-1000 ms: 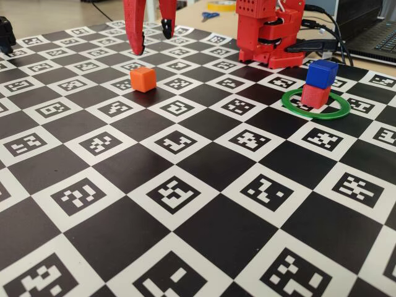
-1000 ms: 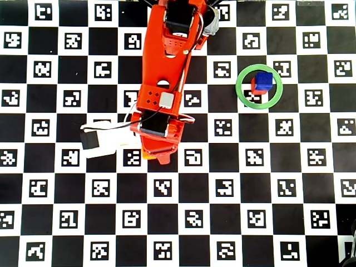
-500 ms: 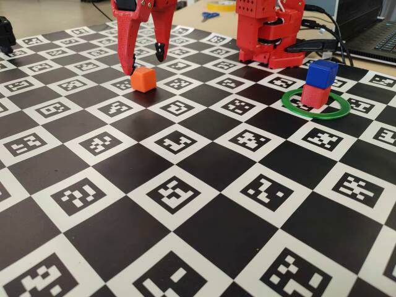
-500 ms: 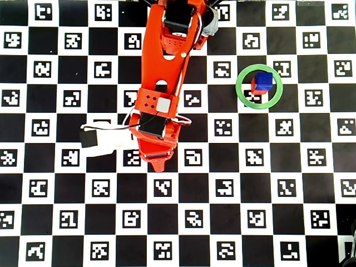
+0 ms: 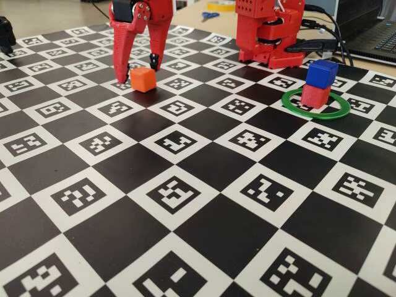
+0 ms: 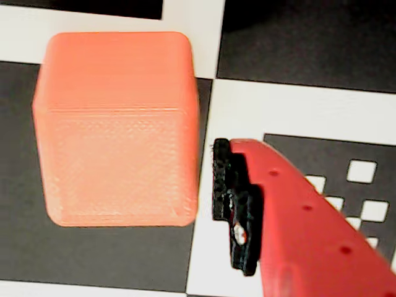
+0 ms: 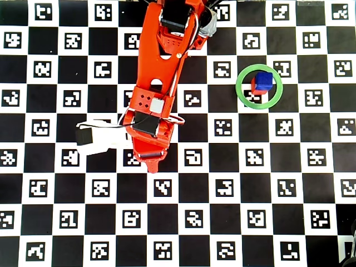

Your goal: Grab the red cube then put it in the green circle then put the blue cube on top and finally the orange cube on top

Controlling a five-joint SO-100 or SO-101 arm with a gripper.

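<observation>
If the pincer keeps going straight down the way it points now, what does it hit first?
Most likely the checkered mat. The open pincer straddles the orange cube, one finger beside it in the wrist view; depth is unclear, so a fingertip might clip the cube.

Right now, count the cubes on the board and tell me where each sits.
3. The red cube sits inside the green circle, the blue cube is stacked on it, and the orange cube rests on the board between the open jaws. None seem hidden.
</observation>
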